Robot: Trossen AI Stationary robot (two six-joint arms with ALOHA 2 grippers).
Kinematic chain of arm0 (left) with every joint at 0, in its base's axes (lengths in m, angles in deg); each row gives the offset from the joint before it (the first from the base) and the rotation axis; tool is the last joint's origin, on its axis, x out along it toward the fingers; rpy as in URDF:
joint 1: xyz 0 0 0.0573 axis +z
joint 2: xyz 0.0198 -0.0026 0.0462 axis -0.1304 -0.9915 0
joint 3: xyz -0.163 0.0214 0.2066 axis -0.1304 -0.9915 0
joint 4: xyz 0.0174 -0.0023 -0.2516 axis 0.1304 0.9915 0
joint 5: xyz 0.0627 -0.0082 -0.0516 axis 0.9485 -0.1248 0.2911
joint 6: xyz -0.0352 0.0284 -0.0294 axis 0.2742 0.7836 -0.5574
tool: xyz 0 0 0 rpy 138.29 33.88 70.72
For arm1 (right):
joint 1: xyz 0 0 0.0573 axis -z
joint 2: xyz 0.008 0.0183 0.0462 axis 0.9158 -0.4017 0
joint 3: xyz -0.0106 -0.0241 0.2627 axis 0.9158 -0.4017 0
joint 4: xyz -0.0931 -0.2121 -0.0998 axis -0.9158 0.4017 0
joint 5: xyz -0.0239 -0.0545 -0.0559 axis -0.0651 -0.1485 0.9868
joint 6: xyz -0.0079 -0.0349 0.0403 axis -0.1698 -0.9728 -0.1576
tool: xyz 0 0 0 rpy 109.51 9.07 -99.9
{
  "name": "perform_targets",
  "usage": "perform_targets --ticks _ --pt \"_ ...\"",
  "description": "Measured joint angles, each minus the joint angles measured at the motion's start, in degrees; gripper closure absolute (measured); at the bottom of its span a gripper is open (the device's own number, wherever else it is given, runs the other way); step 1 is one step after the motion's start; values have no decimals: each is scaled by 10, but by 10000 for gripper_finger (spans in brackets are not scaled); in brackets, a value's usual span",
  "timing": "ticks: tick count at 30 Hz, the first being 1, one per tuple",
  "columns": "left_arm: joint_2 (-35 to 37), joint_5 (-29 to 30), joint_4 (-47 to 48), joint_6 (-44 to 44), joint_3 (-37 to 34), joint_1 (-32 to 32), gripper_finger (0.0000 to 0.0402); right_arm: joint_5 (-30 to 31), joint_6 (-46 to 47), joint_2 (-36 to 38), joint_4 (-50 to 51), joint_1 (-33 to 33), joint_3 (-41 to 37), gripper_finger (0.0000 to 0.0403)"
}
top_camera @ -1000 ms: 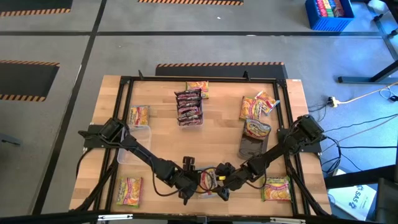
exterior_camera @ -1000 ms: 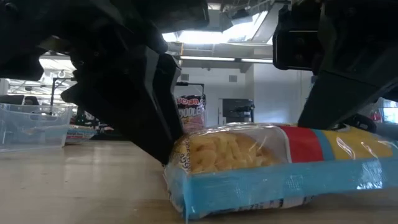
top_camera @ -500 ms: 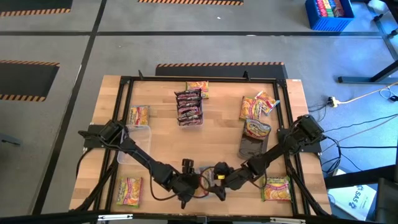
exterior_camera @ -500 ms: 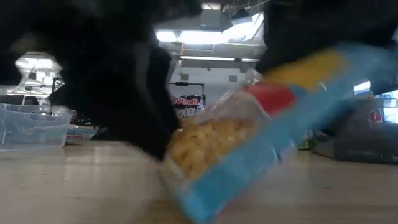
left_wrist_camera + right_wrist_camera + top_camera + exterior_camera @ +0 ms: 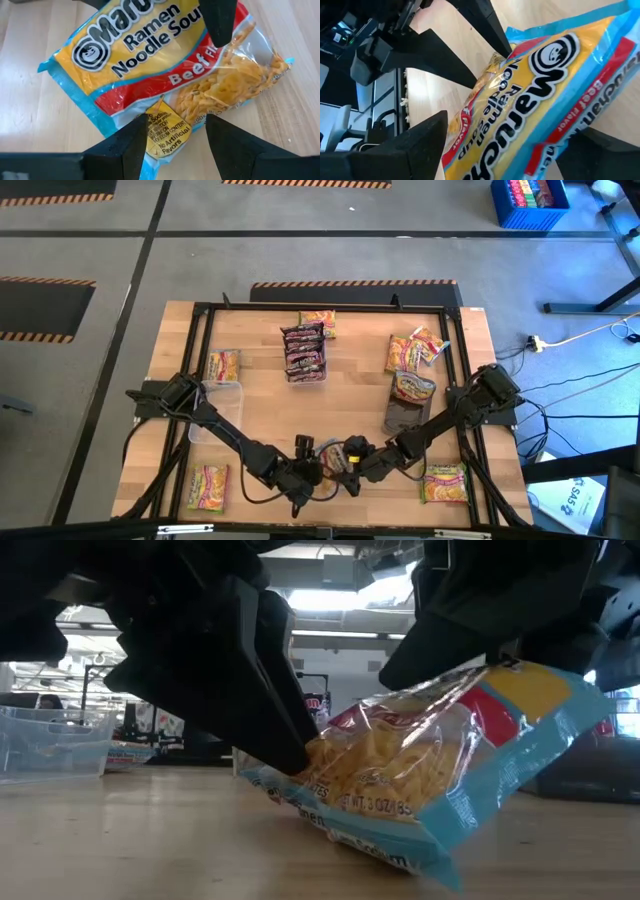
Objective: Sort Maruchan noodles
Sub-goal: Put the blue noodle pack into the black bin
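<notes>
A light-blue Maruchan noodle packet (image 5: 338,461) with a yellow and red label sits near the table's near edge, between my two grippers. In the low view the packet (image 5: 430,770) is tilted. Its right end is raised and its left end is low by the table. My left gripper (image 5: 177,125) comes in from the left, with the packet's near-left corner between its fingers. My right gripper (image 5: 512,129) comes in from the right, and its wide-set fingers straddle the raised part. My left gripper has the packet's corner by the clear window (image 5: 165,145) between its two fingertips. It slants down at the corner from the table's left. That end stays low; I cannot tell whether it touches the table. My right gripper holds the packet's raised part with the jaws set wide. One finger (image 5: 220,20) lies over the top face near the far long side (image 5: 200,35). The other finger is hidden under the packet. The fingers slant down from the right.
A stack of maroon packets (image 5: 305,352) stands at the far middle. Yellow-pink packets lie at far right (image 5: 415,350), far left (image 5: 222,365), near left (image 5: 207,487) and near right (image 5: 445,482). A clear bin (image 5: 222,405) is at left and a dark bin (image 5: 405,415) at right.
The light-blue packet lay flat on the table a second ago. Its right end has swung up under my right gripper, which has tipped upward, while its left end has stayed low at my left gripper's fingers.
</notes>
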Motion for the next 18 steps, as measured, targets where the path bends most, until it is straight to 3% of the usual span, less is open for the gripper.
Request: perform_targets --ticks 12,18 --pt "12 -3 18 1 0 -1 206 -2 -28 1 3 0 0 226" --pt "42 -4 61 0 0 -9 206 10 -73 3 6 -1 1 258"
